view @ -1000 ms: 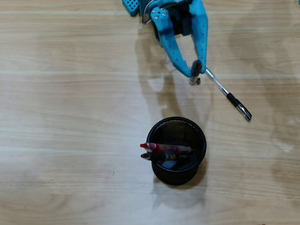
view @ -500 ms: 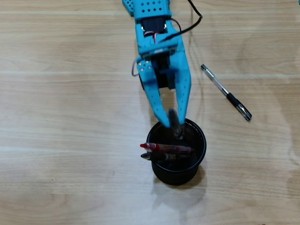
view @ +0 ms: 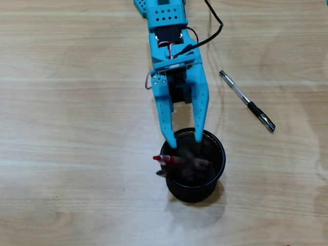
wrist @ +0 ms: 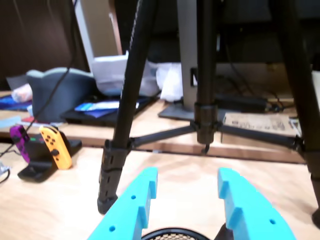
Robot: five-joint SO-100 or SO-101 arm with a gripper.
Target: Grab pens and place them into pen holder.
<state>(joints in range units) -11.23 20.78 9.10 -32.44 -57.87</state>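
- Sitting low in the overhead view is the pen holder [view: 196, 185], a round black mesh cup on the pale wood table [view: 77, 154]; a red pen [view: 163, 160] pokes its tip over the cup's left rim, with a dark tip just under it, and the rest inside is a blur
- one clear pen [view: 247, 101] with a black grip and silver tip lies flat on the table to the upper right, well apart from the cup
- the blue gripper [view: 186, 142] hangs right over the cup's top edge, fingers spread apart; can't make out anything held between them
- wrist view shows the same thing; two blue fingers [wrist: 134, 201] with open space between, mesh rim [wrist: 172, 234] just under them
- behind that: black tripod legs [wrist: 125, 100], an orange and purple game controller [wrist: 55, 145] on a dock, papers and clutter further back
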